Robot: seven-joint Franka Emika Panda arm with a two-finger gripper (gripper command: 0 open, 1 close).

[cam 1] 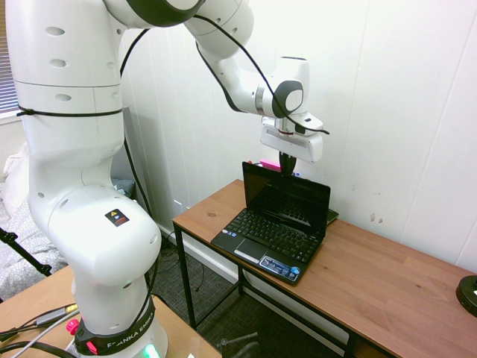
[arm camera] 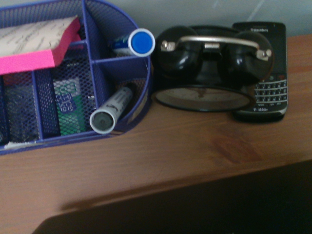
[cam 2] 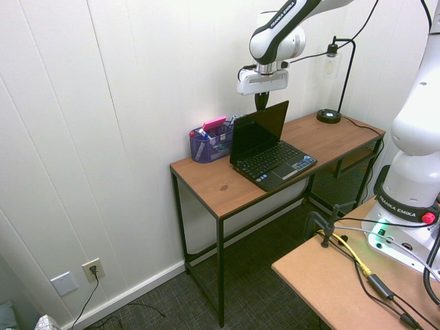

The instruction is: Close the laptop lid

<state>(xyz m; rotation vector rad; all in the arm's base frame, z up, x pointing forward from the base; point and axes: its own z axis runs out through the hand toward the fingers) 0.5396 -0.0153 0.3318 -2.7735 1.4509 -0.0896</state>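
A small black laptop [cam 1: 274,235] stands open on the wooden desk [cam 1: 387,283], its lid [cam 1: 287,195] upright with the dark screen facing the room. In the second exterior view the lid [cam 2: 260,128] rises above the keyboard [cam 2: 275,159]. My gripper [cam 1: 287,165] hangs shut just behind the lid's top edge, fingers pointing down; whether they touch it I cannot tell. The same gripper [cam 2: 260,103] shows right above the lid's upper edge. In the wrist view the lid's dark top edge [arm camera: 195,209] fills the lower part of the picture.
Behind the laptop stand a blue mesh organiser [arm camera: 63,83] with markers and a pink notepad, a black alarm clock [arm camera: 207,68] and a black phone [arm camera: 263,68]. A black desk lamp [cam 2: 333,89] stands at the desk's far end. The white wall is close behind.
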